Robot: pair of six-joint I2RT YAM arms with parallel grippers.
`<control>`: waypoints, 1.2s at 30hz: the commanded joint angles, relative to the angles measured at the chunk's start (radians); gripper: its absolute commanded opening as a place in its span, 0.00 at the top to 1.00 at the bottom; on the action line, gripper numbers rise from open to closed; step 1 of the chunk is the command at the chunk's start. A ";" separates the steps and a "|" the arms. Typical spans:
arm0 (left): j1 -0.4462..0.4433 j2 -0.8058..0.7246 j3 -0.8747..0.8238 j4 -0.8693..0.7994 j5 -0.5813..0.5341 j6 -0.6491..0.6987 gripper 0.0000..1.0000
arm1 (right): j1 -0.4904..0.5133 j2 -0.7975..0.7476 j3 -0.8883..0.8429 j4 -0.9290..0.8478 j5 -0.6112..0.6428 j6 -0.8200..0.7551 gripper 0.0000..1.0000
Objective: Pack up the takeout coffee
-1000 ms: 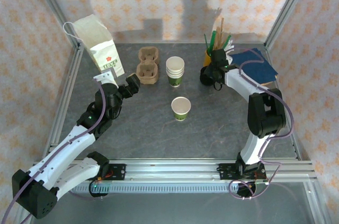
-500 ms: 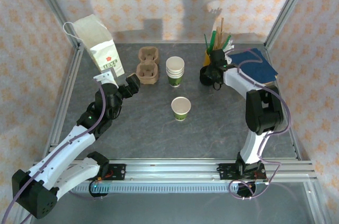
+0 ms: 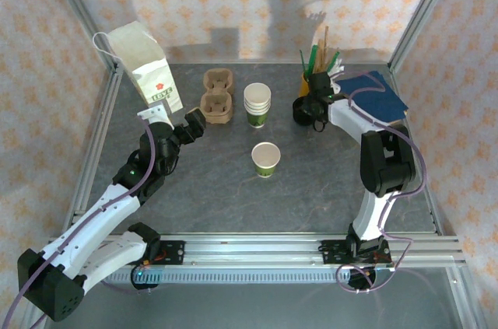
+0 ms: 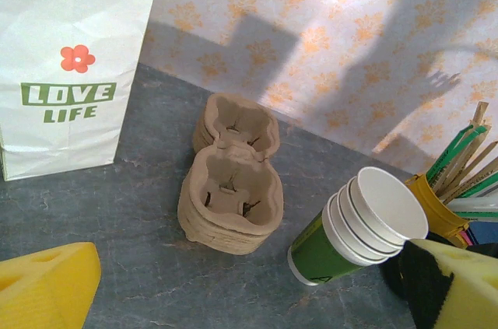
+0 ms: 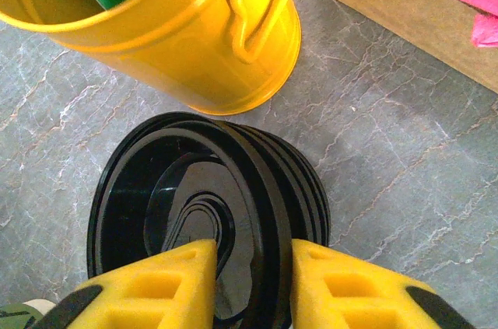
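The takeout coffee cup (image 3: 266, 159) stands alone at mid-table, white above a green band, with no lid on it. A pile of black lids (image 5: 163, 189) lies beside the yellow bucket (image 5: 179, 33). My right gripper (image 5: 253, 247) reaches down over that pile (image 3: 299, 111). One yellow pad sits inside the top lid and the other outside its rim. A sliver of gap shows on the inner side, and the gripper is closing. My left gripper (image 3: 194, 123) hangs wide open near the brown cup carriers (image 4: 231, 189), holding nothing.
A stack of lidless white-and-green cups (image 3: 257, 103) stands right of the carriers (image 3: 217, 96). A white paper bag (image 3: 144, 68) is at the back left. The bucket (image 3: 310, 80) holds sticks and straws. A cardboard box with napkins (image 3: 377, 96) sits at the back right.
The right gripper's jaws have narrowed around the top lid's rim, and that arm has shifted slightly. The left arm has not moved.
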 commanded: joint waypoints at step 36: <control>-0.003 -0.005 0.054 -0.042 -0.033 0.026 0.01 | -0.006 -0.200 0.006 -0.017 -0.031 -0.073 0.97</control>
